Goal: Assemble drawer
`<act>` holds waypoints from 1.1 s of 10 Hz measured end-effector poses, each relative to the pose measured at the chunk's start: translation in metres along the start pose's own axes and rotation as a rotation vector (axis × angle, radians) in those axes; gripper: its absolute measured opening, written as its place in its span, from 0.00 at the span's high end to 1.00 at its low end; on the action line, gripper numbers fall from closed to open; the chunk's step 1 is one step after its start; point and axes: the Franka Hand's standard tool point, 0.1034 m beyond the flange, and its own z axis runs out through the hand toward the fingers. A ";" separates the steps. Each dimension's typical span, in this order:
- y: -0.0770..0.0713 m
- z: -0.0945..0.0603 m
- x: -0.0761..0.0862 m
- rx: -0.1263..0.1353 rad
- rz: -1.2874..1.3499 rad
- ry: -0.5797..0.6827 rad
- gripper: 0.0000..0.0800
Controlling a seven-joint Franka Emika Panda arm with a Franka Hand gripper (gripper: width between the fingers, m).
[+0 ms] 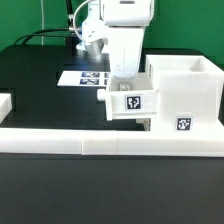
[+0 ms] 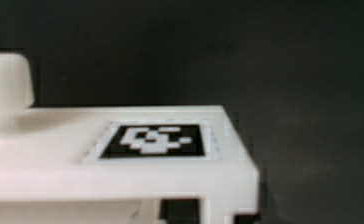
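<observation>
A white robot arm (image 1: 120, 40) reaches down over a black table (image 1: 40, 90). A tall white casing (image 1: 185, 95), open at the top, stands just behind the low white rail (image 1: 110, 138) along the table's near edge. What the casing holds cannot be seen. A small white tray (image 1: 130, 102) sits against the casing, on the side toward the exterior view's left, partly pushed in. Both carry black-and-white square tags. The claw (image 1: 124, 78) hangs right above the tray; it grips something. A sheet of printed markers (image 1: 85, 77) lies behind the tray.
</observation>
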 end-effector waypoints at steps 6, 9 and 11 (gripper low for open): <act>0.000 0.001 0.001 0.012 0.009 -0.015 0.94; -0.001 0.002 -0.002 -0.010 0.021 0.001 0.94; 0.001 -0.001 -0.002 -0.012 0.022 0.000 0.63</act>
